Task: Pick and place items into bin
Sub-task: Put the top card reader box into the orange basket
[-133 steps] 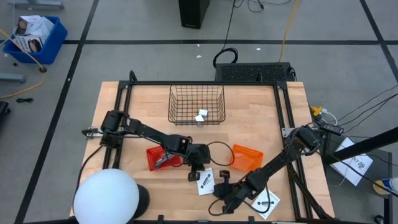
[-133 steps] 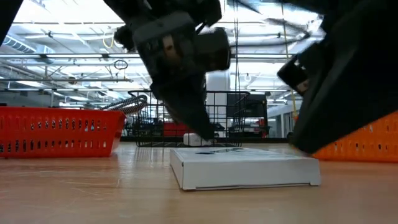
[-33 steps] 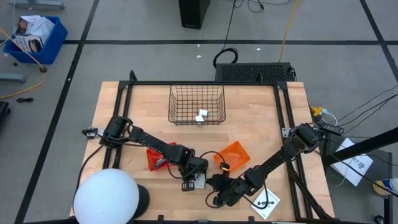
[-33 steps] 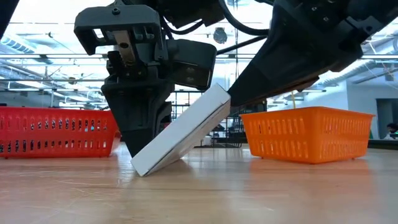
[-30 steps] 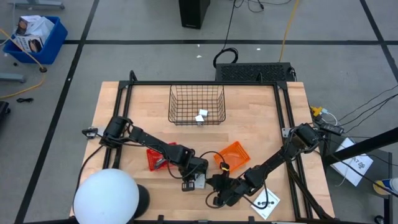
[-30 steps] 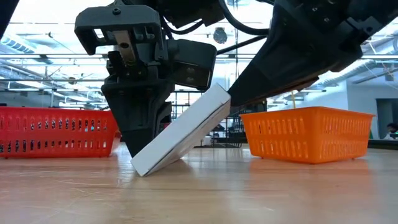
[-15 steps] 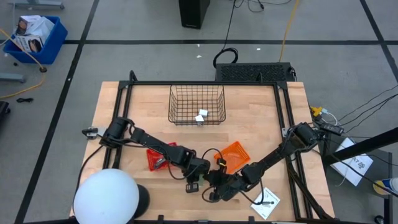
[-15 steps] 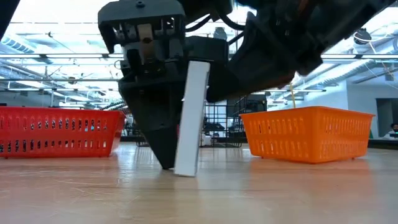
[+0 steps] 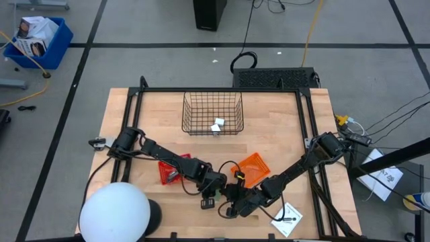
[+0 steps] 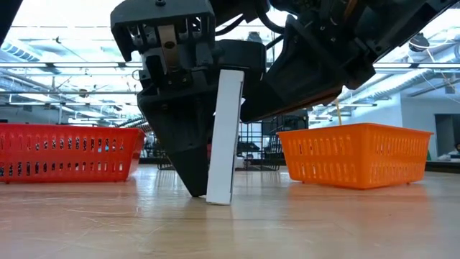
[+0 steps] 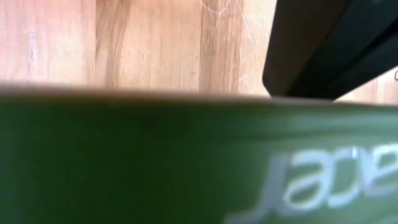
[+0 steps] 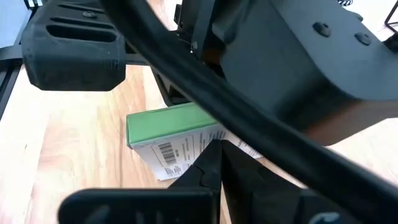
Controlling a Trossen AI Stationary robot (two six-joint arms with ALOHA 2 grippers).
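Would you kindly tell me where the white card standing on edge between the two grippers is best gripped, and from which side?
Probably its near edge, from the near side, with a finger on each broad face. The white card stands almost upright on the table, its upper part crowded by the left gripper and right gripper; the thin near edge is free.

Card [image 10: 222,137]: stands on edge on the table [image 9: 134,121], between both grippers.
Wire basket [image 9: 212,111]: far side, holds two cubes [image 9: 217,125].
Second card [image 9: 287,218]: near edge, right.
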